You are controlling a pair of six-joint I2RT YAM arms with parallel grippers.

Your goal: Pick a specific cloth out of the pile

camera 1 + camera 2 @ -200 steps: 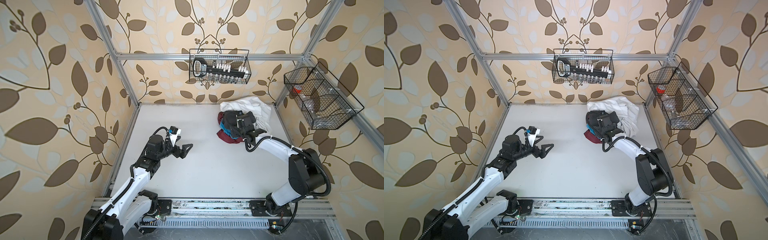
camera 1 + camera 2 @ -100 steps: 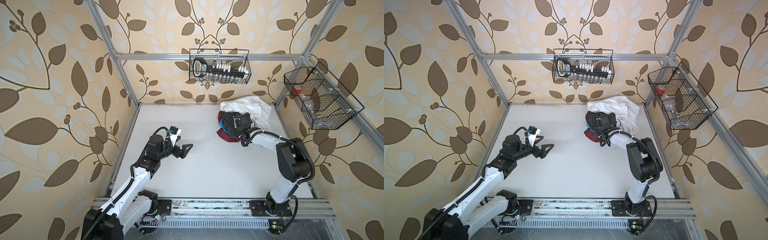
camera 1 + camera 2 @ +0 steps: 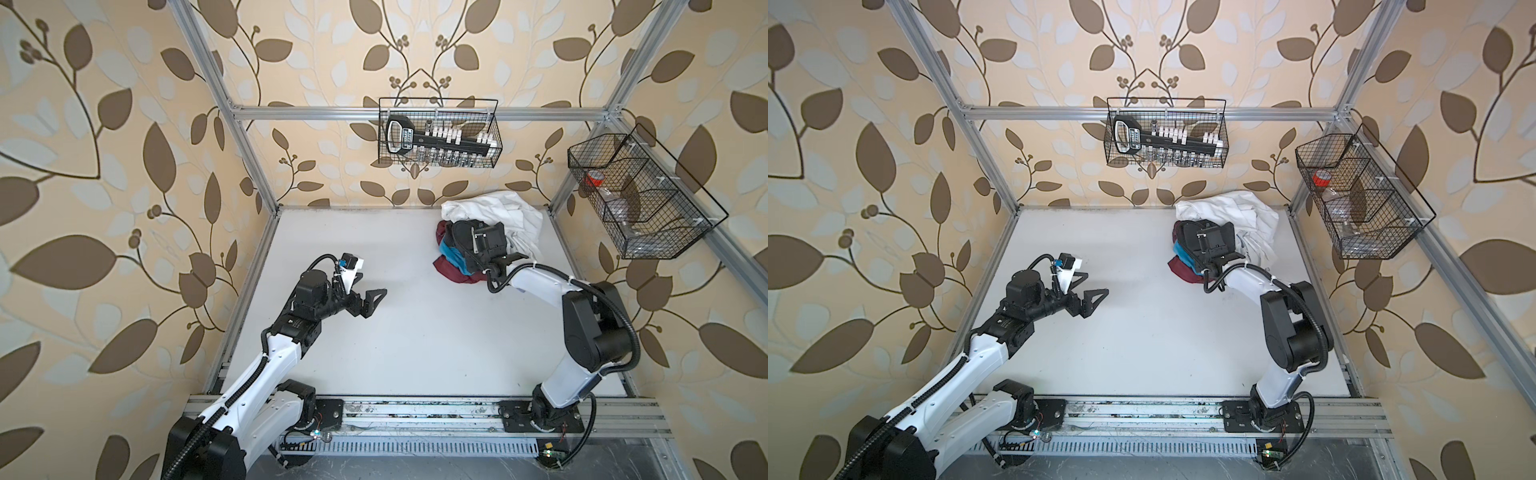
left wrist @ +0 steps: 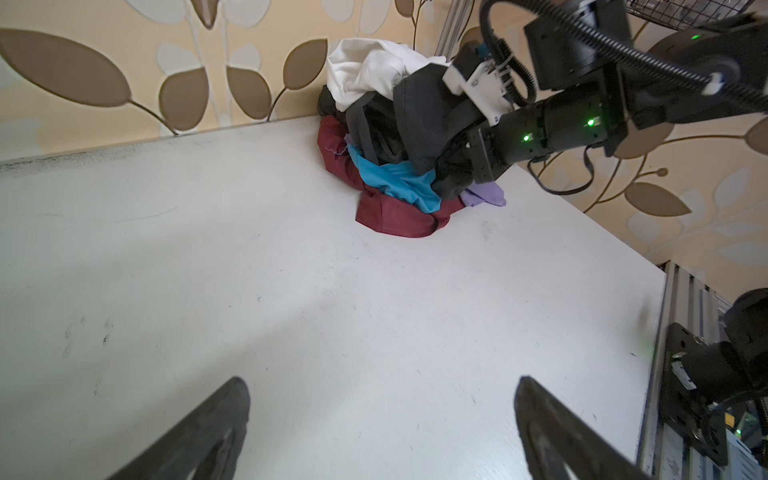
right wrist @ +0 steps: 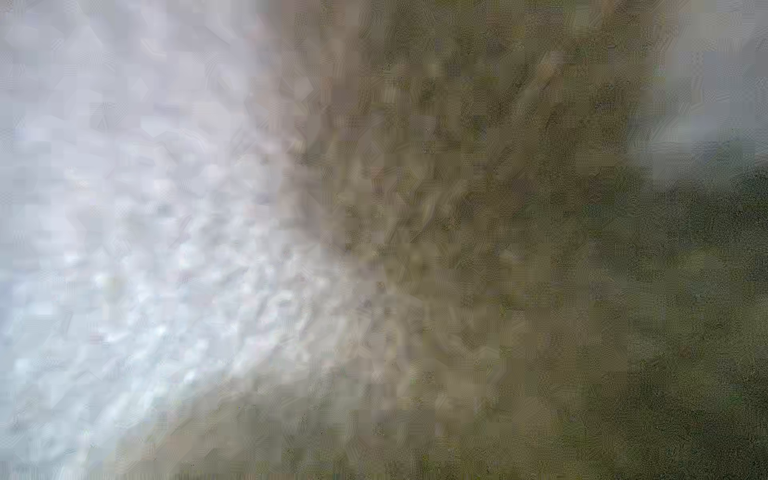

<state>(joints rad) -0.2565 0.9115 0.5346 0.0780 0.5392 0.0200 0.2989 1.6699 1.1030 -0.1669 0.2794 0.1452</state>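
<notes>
Looking from the left wrist alone shows right hand seemingly clamped on the cloth.

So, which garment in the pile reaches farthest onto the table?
The maroon garment; it lies lowest, with the bright blue one and the dark cloth heaped above it.

two arms, two wire baskets, one pile of five garments.

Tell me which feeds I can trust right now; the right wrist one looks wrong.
Right wrist view: blocky blur, pale on one side, olive-brown on the other, nothing readable. Left wrist view: the pile is sharp and well lit, the near fingers dark and soft. Both top views: crisp, evenly lit, only faint shadows.
</notes>
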